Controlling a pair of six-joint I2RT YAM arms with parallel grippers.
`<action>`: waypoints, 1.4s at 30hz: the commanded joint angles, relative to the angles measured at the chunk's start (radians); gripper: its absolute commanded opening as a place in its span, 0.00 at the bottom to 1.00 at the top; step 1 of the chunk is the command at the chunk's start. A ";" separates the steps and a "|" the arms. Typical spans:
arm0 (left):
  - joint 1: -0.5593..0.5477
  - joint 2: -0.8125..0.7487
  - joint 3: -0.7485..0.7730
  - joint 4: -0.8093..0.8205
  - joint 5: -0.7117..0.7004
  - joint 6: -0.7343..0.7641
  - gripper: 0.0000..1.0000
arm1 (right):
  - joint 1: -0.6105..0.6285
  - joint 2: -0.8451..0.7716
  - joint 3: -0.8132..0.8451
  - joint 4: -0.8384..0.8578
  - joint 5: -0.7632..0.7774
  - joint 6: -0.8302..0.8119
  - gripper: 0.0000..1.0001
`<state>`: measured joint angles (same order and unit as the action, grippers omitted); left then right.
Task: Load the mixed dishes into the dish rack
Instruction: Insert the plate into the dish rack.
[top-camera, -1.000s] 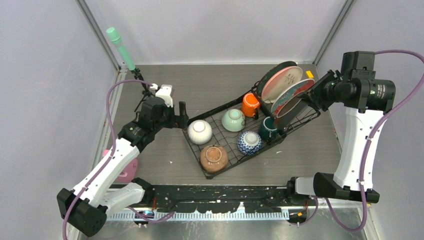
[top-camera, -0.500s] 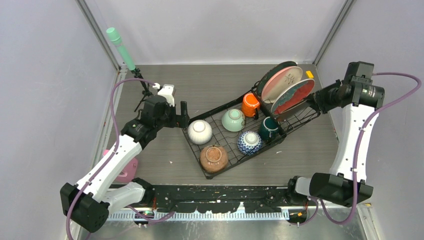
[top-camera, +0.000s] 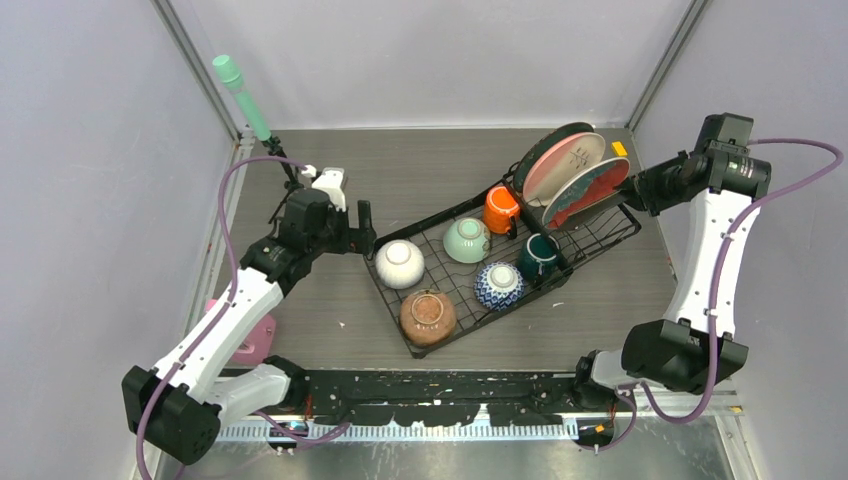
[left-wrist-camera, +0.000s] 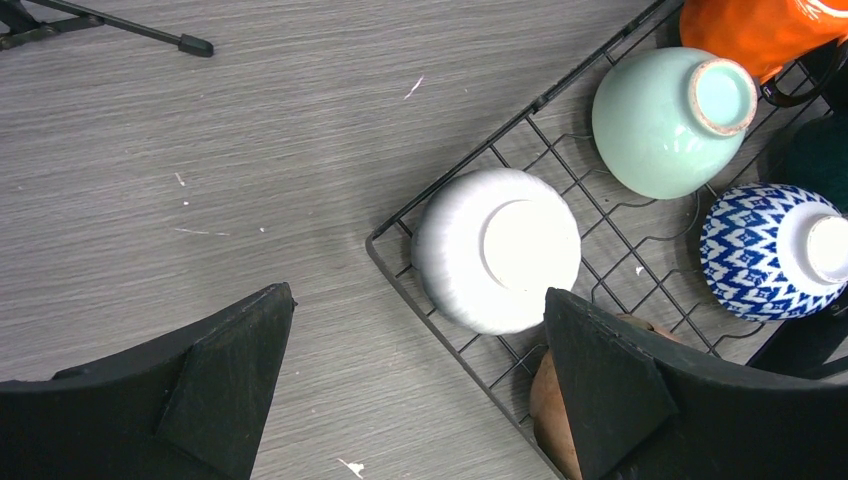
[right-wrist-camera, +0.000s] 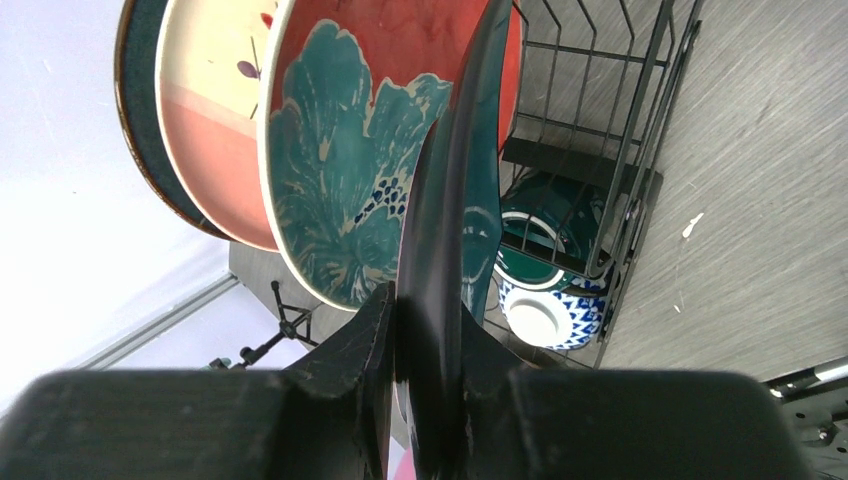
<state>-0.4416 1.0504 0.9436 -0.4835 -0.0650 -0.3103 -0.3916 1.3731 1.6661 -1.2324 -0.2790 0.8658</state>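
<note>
Jaws on the right gripper (right-wrist-camera: 425, 312): pinching narrow on the rim of the dark plate (right-wrist-camera: 447, 200). Holds it upright and edge-on, running straight out along the fingers, face to face with the floral plate (right-wrist-camera: 350, 170) just behind and the pink plate (right-wrist-camera: 215, 130) beyond that. Hangs at the slotted end of the rack (left-wrist-camera: 372, 243), over on the right; hard to tell from here whether the lower rim already sits between the wires. Looks like the slotting-in step, near the close of the load, with bowls and mugs already down on the tray. Calls for a drop straight along the plate's own plane, no twist, then a release. Could clip the floral plate if tipped. Over on the left gripper (left-wrist-camera: 418, 295): spread wide, holding nothing, hovering at the rack's left corner beside the white bowl (left-wrist-camera: 497, 250), well apart from the plates. Clearly the right arm's job, being the one at the slots.
</note>
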 joint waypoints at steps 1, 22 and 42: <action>0.018 0.001 0.018 0.039 0.029 0.002 1.00 | -0.008 0.001 0.112 -0.011 -0.062 -0.044 0.00; 0.049 0.009 0.010 0.059 0.060 -0.015 1.00 | -0.022 0.165 0.125 -0.042 -0.146 -0.060 0.00; 0.078 0.009 -0.022 0.079 0.101 -0.022 1.00 | -0.041 0.427 0.281 -0.140 -0.146 -0.213 0.15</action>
<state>-0.3725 1.0630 0.9268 -0.4557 0.0143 -0.3161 -0.4427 1.7782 1.8996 -1.4014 -0.3946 0.7395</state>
